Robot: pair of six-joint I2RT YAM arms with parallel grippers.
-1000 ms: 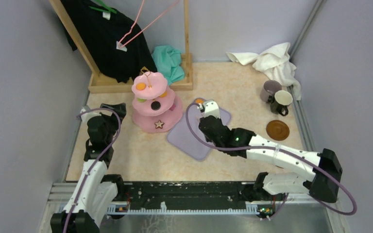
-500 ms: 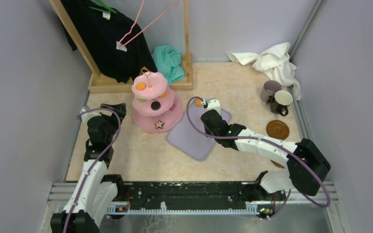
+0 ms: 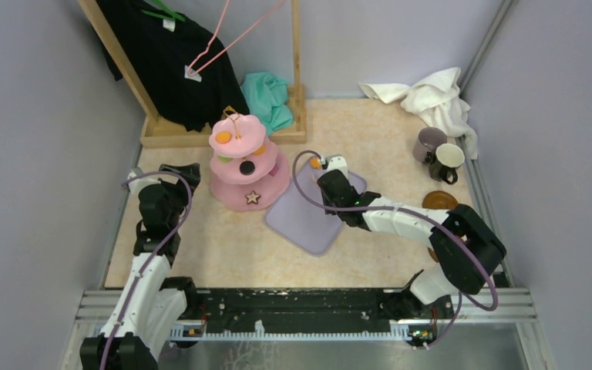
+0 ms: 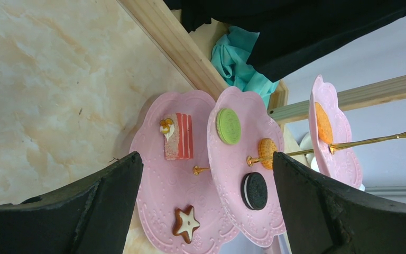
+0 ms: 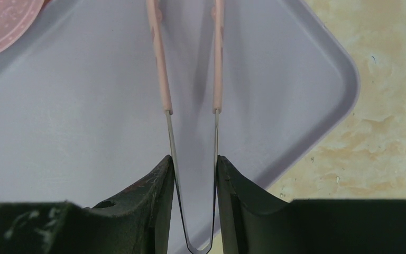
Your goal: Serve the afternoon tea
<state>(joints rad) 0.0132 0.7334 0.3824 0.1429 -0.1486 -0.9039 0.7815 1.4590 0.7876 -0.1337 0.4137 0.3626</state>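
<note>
The pink three-tier stand [image 3: 243, 166] stands left of centre, carrying a brown star [image 4: 186, 223], a black round [image 4: 255, 190], a green round [image 4: 228, 126] and orange rounds [image 4: 268, 150]. My left gripper [image 3: 179, 174] is open and faces the stand [image 4: 169, 185] from its left, apart from it. My right gripper [image 3: 333, 176] is over the lilac tray [image 3: 308, 220], shut on thin pink tongs [image 5: 161, 79]. The tongs' tips run out of the wrist view. An orange round [image 3: 316, 162] lies at the tray's far corner, just ahead of that gripper. Mauve mug [image 3: 429, 142] and cream mug [image 3: 449, 159] stand far right.
A brown saucer [image 3: 441, 200] lies near the right wall, partly hidden by my right arm. A white cloth [image 3: 435, 96] is piled at the back right. A wooden rack [image 3: 223, 131] with black clothing and a teal cloth [image 3: 268, 96] stands behind the stand.
My right arm has folded in, its elbow swinging left over the saucer. The gripper with the tongs crept toward the tray's far corner. The left arm has not moved.
</note>
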